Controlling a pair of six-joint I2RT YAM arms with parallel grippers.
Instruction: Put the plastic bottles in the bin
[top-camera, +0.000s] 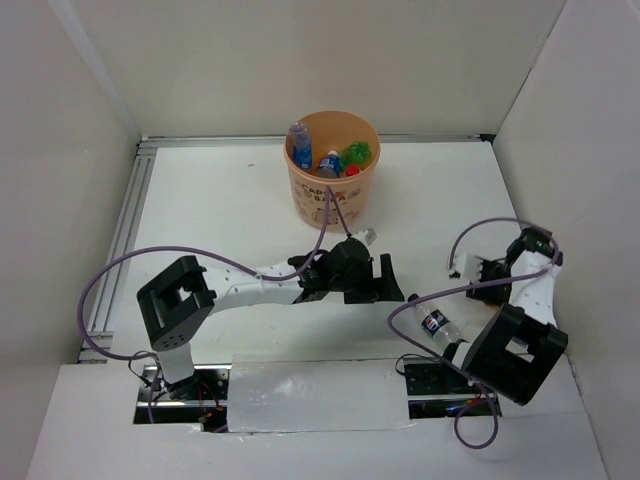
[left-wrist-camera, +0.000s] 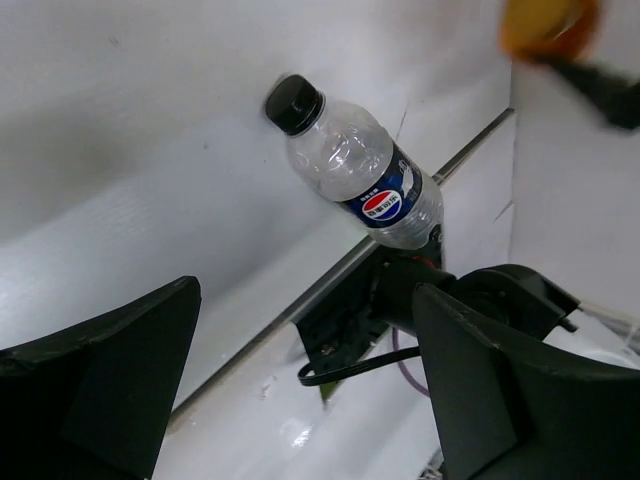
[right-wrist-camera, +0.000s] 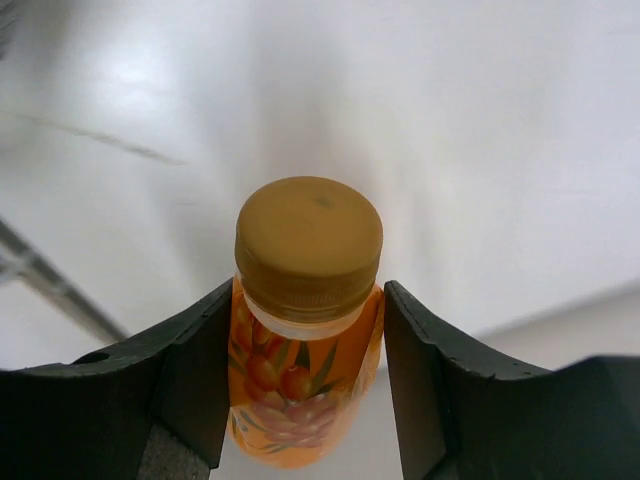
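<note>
Orange bottle (right-wrist-camera: 308, 340) in right pincer (right-wrist-camera: 308, 300); left pincer (left-wrist-camera: 305, 290) wide; clear bottle (left-wrist-camera: 355, 175) near table (top-camera: 230, 200) edge.

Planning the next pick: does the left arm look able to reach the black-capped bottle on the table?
Probably yes: the left end effector is open and aimed at the bottle, bare table between. The right arm and purple cable beside it may crowd the grasp.

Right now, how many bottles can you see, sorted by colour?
Clear bottles with blue labels: 3, two in the bin, one on the table
Green bottle: 1, in the bin
Red-capped bottle: 1, in the bin
Orange bottle: 1, in the right gripper
Total: 6
</note>
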